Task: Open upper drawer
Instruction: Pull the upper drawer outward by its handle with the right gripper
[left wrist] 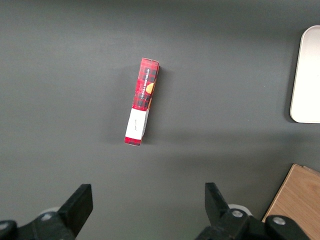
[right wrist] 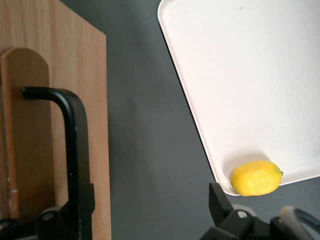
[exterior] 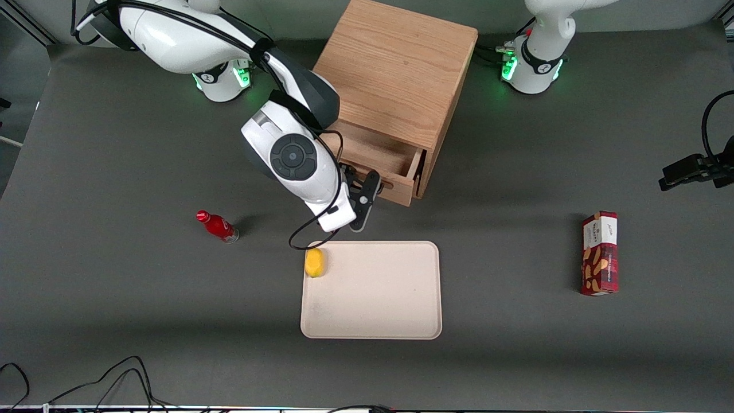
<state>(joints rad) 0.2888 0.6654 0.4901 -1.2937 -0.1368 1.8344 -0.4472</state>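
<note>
The wooden cabinet (exterior: pixel 395 74) stands at the back middle of the table. Its upper drawer (exterior: pixel 375 154) is pulled partway out, and its plain wooden inside shows. My right gripper (exterior: pixel 367 198) hangs just in front of the drawer front, well above the table. In the right wrist view the gripper (right wrist: pixel 149 196) is open. One finger (right wrist: pixel 80 200) sits against the black wire handle (right wrist: pixel 75 140) on the oak drawer front (right wrist: pixel 92 100). The other finger (right wrist: pixel 217 197) stands apart over bare table. Nothing is clamped between them.
A cream tray (exterior: pixel 378 310) lies nearer the front camera than the cabinet, with a lemon (exterior: pixel 315 262) at its corner closest to the gripper. A red bottle (exterior: pixel 218 226) lies toward the working arm's end. A red snack box (exterior: pixel 600 253) lies toward the parked arm's end.
</note>
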